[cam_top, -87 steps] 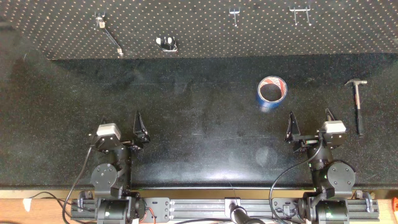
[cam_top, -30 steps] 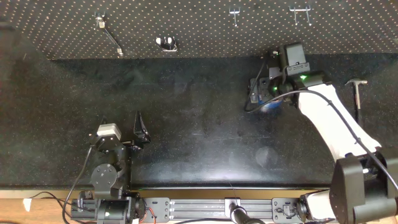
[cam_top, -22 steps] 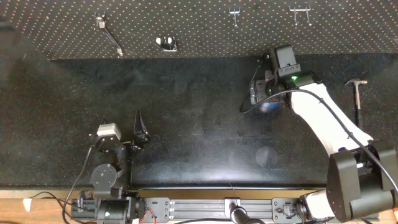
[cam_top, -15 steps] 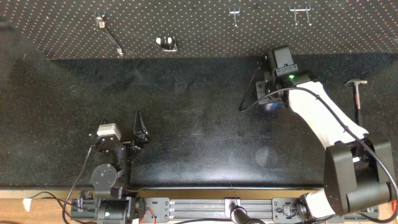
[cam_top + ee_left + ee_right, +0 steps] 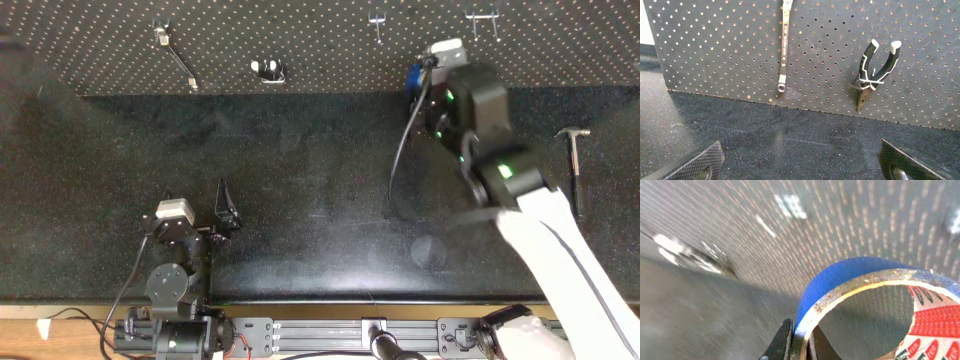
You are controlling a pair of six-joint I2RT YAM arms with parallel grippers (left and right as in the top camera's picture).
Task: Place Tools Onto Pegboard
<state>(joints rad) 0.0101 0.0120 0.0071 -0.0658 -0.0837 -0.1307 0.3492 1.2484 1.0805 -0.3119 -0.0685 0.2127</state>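
Gripping the tape roll (image 5: 850,272) by its wall, the right hand (image 5: 799,347) is clamped on it, one finger inside the ring, and holds it raised just before the pegboard (image 5: 300,40). The roll is judged light, stiff and smooth-faced; its open core suits a hook.

Count:
- one roll
- one hammer (image 5: 575,170) on the worktop (image 5: 320,170), to that hand's right
- one wrench (image 5: 784,45)
- one pliers (image 5: 875,70)
- two bare hooks (image 5: 377,20)

Left hand (image 5: 800,167): fingers apart, empty.

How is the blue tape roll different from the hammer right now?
The tape is a blue ring; the hammer is a long, thin tool with a dark handle. The tape is gripped by the right hand and held up near the pegboard; the hammer lies flat on the table with nothing touching it. Shared: neither hangs on the pegboard yet.
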